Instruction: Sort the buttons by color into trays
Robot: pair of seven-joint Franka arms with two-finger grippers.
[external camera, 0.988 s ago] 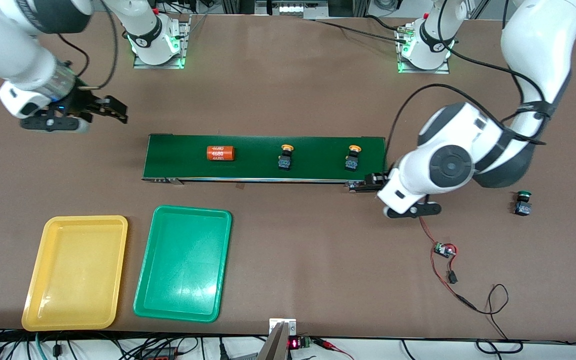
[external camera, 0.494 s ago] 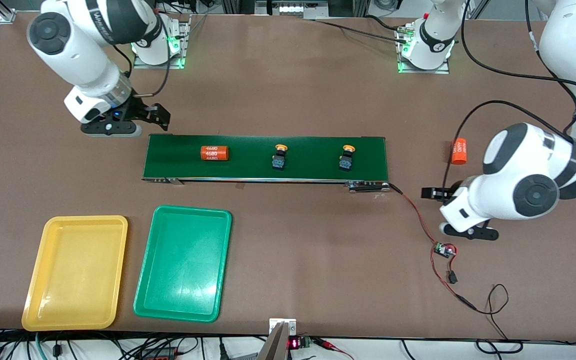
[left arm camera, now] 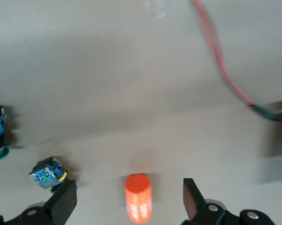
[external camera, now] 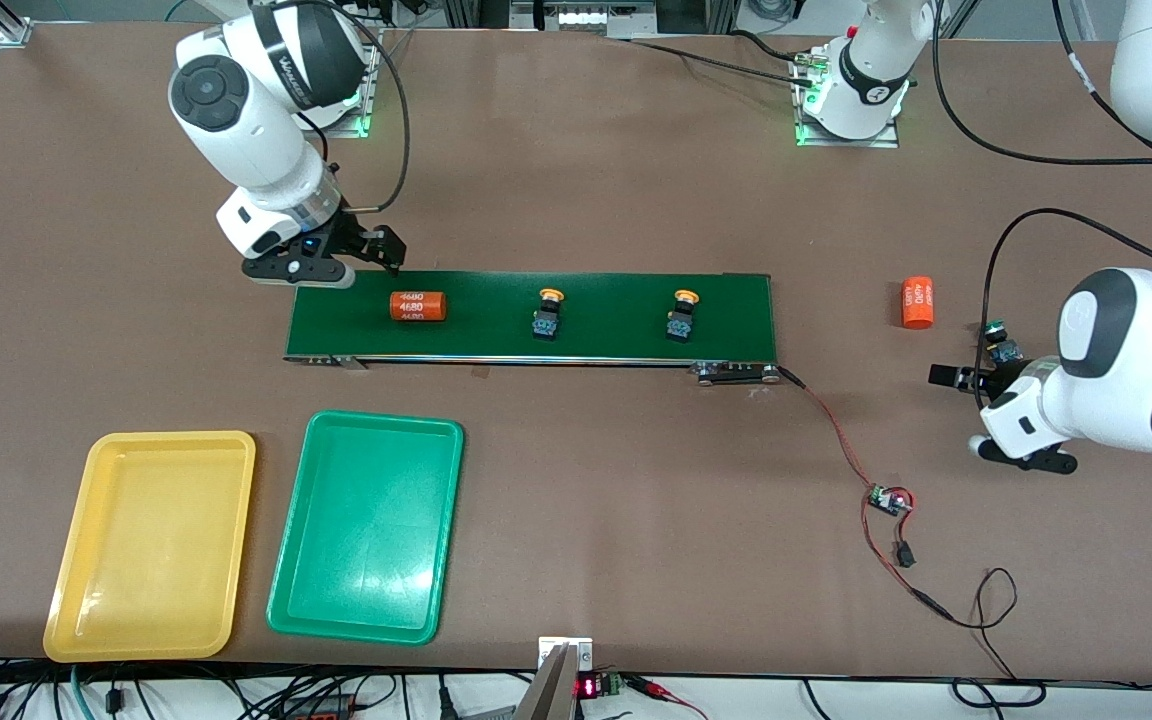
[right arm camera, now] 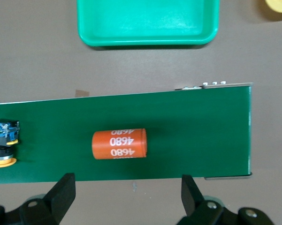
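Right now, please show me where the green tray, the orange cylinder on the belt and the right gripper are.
green tray (external camera: pixel 288 560), front view, on its rim toward the yellow tray.
orange cylinder (external camera: pixel 417 306), front view, on its printed side.
right gripper (external camera: pixel 388 257), front view, between its open fingertips.

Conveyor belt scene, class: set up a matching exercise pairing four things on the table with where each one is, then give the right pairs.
Things:
1. orange cylinder under the right gripper
2. second orange cylinder
3. green tray
4. left gripper

Places:
A. beside the yellow tray
B. on the conveyor belt
C. on bare table, off the belt's end
D. low over the table at the left arm's end

Pairs: 1-B, 2-C, 3-A, 4-D
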